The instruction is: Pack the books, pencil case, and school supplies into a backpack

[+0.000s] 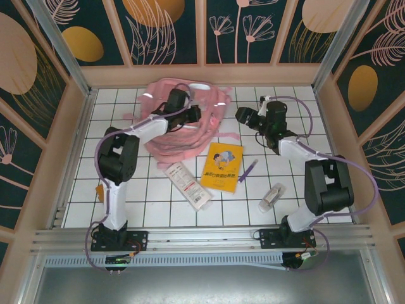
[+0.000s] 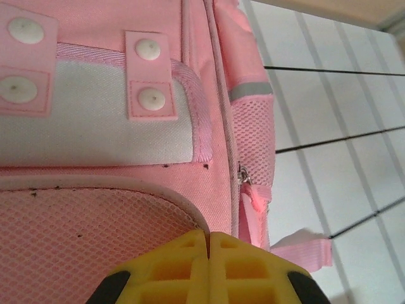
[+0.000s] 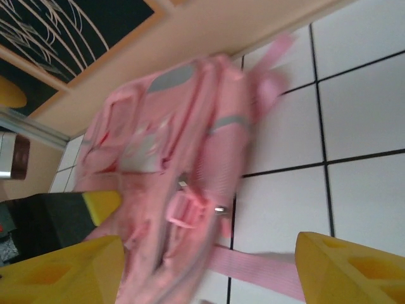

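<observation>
The pink backpack (image 1: 166,136) lies crumpled at the back middle of the table. My left gripper (image 1: 190,114) rests on top of it. In the left wrist view its yellow fingers (image 2: 207,237) are shut, tips pinched on the pink piping at the edge of the backpack (image 2: 114,215) mesh panel. My right gripper (image 1: 244,116) hovers just right of the bag, open wide (image 3: 209,272), with the backpack (image 3: 177,126) and a pink strap (image 3: 259,266) below it, blurred. The yellow-orange book (image 1: 223,166), the white pencil case (image 1: 188,185), the purple pen (image 1: 247,171) and the translucent tube (image 1: 272,197) lie on the tiles in front.
White tiled floor (image 1: 152,202) with low beige walls (image 1: 202,75) on three sides. A metal rail (image 1: 202,237) runs along the near edge by the arm bases. A zipper pull (image 2: 243,178) hangs at the bag's side seam.
</observation>
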